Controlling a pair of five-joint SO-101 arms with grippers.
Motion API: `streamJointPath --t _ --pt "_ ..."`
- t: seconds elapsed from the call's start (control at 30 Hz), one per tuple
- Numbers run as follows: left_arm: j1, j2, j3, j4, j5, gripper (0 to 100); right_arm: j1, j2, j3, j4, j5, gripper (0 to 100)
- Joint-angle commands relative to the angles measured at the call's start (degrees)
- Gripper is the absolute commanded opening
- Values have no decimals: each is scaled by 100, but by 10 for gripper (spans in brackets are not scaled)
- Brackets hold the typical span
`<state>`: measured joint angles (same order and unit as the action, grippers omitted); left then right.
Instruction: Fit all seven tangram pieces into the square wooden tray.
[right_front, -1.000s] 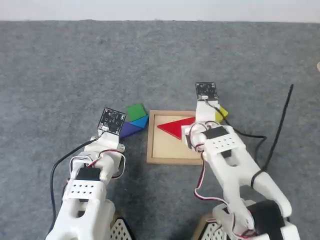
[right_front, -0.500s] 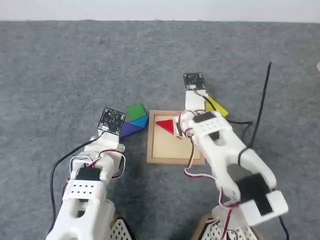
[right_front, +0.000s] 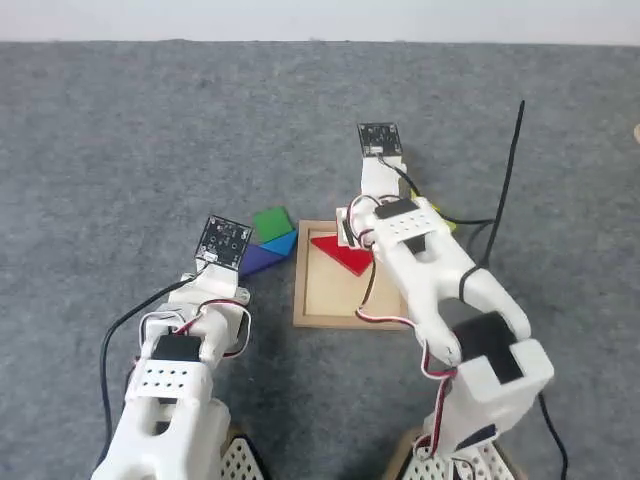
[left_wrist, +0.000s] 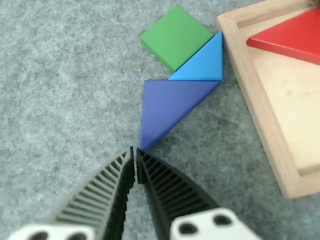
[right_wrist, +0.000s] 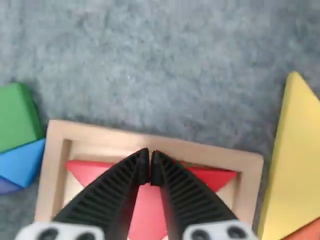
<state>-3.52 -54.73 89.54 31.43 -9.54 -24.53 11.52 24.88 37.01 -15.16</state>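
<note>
Two-fingered right end effector (right_wrist: 150, 155) closed above red triangle (right_wrist: 148, 212)

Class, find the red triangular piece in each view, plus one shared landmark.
High view: red triangular piece, in the square wooden tray's far half.
Left wrist view: piece beyond the light blue triangle.
Right wrist view: piece beneath the right gripper.
Shared landmark: that tray's rim.

Our left arm (right_front: 170, 400) and right arm (right_front: 440, 285) are white with black motors (right_front: 176, 349). Our left end effector (left_wrist: 134, 150) and right end effector (right_wrist: 149, 152) are black and ribbed.
</note>
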Motion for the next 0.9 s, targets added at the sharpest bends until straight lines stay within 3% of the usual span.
streamJointPath --t 0.0,0.17,0.5,0.87 --pt "0 9 -242 -88 9 14 22 -48 -202 57 -70 31" --pt "0 9 -242 -88 9 14 48 -927 123 198 -88 30" --pt "0 9 -242 -88 9 14 -189 -3407 2365 233 -35 30" --pt "0 9 -242 -88 9 14 -180 -2905 2611 462 -35 32"
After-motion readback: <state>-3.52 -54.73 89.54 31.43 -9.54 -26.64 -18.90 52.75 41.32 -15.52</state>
